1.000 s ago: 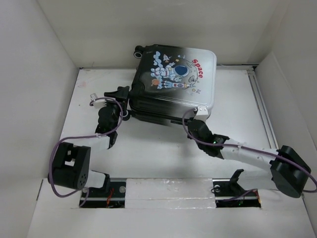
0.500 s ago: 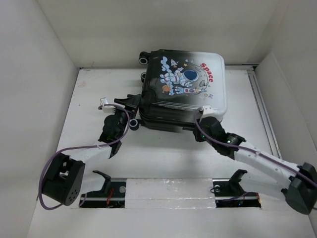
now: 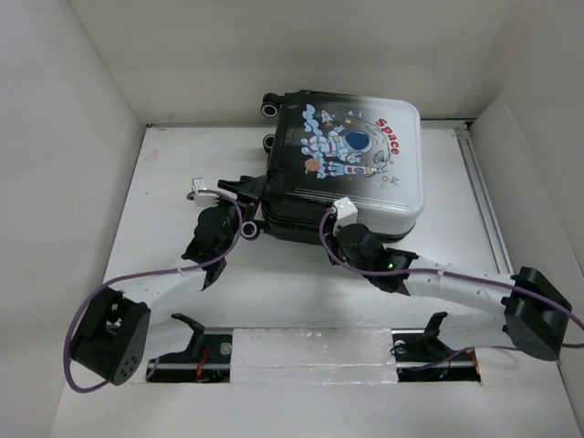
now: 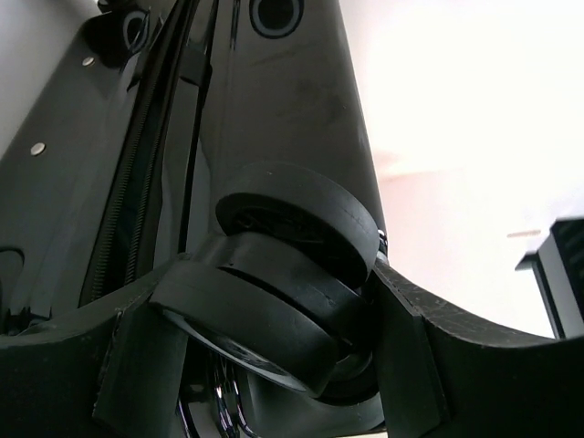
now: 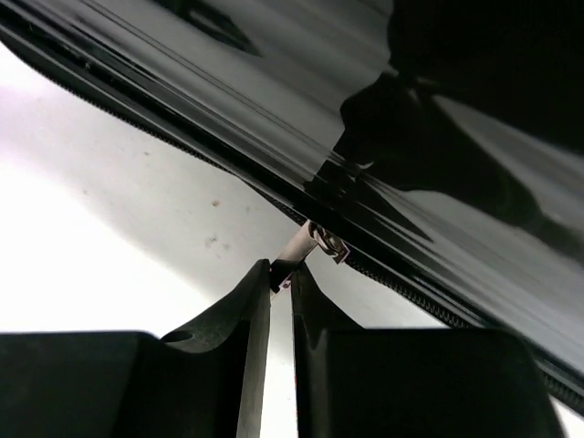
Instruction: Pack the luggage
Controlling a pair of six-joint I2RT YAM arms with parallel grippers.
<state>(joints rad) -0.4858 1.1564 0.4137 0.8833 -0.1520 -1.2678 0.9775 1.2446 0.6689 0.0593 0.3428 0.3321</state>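
Note:
The luggage point(image 3: 351, 160) lies flat and closed at the back of the table, astronaut print up. My left gripper point(image 3: 245, 193) is at its near-left corner. In the left wrist view the fingers point(image 4: 411, 365) are shut on a black double wheel point(image 4: 292, 265) of the luggage, one finger on each side. My right gripper point(image 3: 339, 239) is at the luggage's front edge. In the right wrist view it point(image 5: 281, 270) is shut on the silver zipper pull point(image 5: 306, 245), which hangs from the zipper point(image 5: 438, 301) under the glossy black shell point(image 5: 274, 100).
White walls close in the table on the left, back and right. A metal rail point(image 3: 484, 201) runs along the right side. The arms' mounting bar point(image 3: 310, 351) lies across the near edge. Two more wheels point(image 3: 271, 107) stick out at the luggage's back left.
The luggage has shifted right and toward the front and turned squarer to the table, the left gripper moving with its wheel. The right gripper has slid left along the front edge over the last half second.

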